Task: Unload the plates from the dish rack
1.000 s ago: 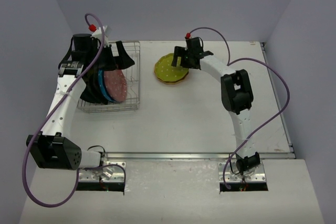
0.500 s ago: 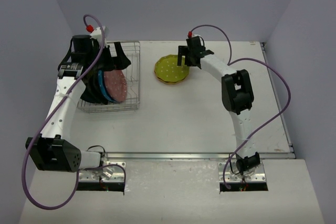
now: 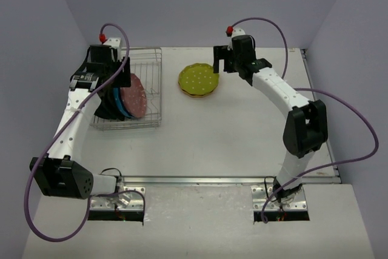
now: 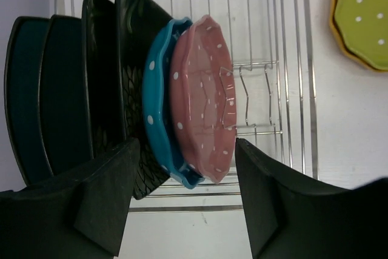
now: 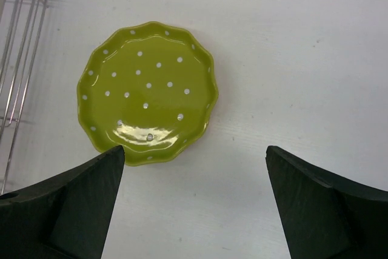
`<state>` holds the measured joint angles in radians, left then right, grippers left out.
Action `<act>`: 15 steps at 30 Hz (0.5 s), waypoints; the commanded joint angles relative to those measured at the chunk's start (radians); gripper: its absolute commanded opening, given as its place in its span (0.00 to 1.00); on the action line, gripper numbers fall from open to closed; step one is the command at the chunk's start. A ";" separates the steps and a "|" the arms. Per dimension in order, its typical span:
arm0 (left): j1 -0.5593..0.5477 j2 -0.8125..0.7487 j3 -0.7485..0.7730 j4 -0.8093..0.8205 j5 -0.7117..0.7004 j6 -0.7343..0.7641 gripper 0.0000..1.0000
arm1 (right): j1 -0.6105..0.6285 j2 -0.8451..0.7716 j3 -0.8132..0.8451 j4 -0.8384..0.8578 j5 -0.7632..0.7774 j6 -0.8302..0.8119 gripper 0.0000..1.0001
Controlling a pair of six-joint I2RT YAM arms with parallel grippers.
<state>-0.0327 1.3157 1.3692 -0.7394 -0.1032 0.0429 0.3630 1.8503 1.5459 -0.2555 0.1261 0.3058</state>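
A white table (image 3: 242,144) fills most of the top view, and the two arms reach across it from its near edge. The left arm (image 3: 70,125) runs up the left side to the rack (image 3: 153,68). The right arm (image 3: 276,92) bends in from the right toward the table's far middle. The rack sits at the far left of the table, and six plates stand on edge in its left half, packed close in a row. From the outer side inward these are two teal plates (image 4: 27,89), two black plates (image 4: 100,77), a dotted blue plate (image 4: 156,89) and a dotted maroon plate (image 4: 203,95). The maroon plate faces the bare tines in the rest of the rack. A yellow-green plate (image 5: 145,89) with white dots lies flat on the table just to the right of the rack. It rests on an orange plate (image 4: 333,16), of which only the rim shows. The left gripper (image 4: 185,168) hangs over the row in the rack with its jaws apart. The edges of the blue and maroon plates show between its fingers, and no plate is visibly pinched. The right gripper (image 5: 194,156) hovers beside the right edge of the yellow-green plate, jaws spread wide and holding nothing.
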 commanded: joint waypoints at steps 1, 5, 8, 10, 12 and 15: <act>-0.071 0.014 -0.027 -0.004 -0.154 0.035 0.61 | 0.001 -0.105 -0.123 0.029 0.012 -0.037 0.99; -0.164 0.022 -0.045 0.011 -0.248 0.032 0.60 | 0.001 -0.149 -0.199 0.030 0.029 -0.030 0.99; -0.179 0.057 -0.036 0.003 -0.283 0.020 0.61 | 0.001 -0.163 -0.232 0.010 0.042 -0.016 0.99; -0.179 0.083 -0.023 -0.008 -0.302 0.014 0.62 | 0.001 -0.174 -0.252 0.006 0.044 -0.008 0.99; -0.179 0.110 -0.003 -0.022 -0.316 0.006 0.64 | 0.001 -0.190 -0.275 0.012 0.042 -0.004 0.99; -0.179 0.156 0.016 -0.036 -0.340 -0.010 0.65 | -0.001 -0.204 -0.300 0.016 0.040 -0.001 0.99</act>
<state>-0.2150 1.4219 1.3325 -0.7674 -0.3719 0.0591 0.3626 1.7077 1.2666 -0.2716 0.1456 0.2906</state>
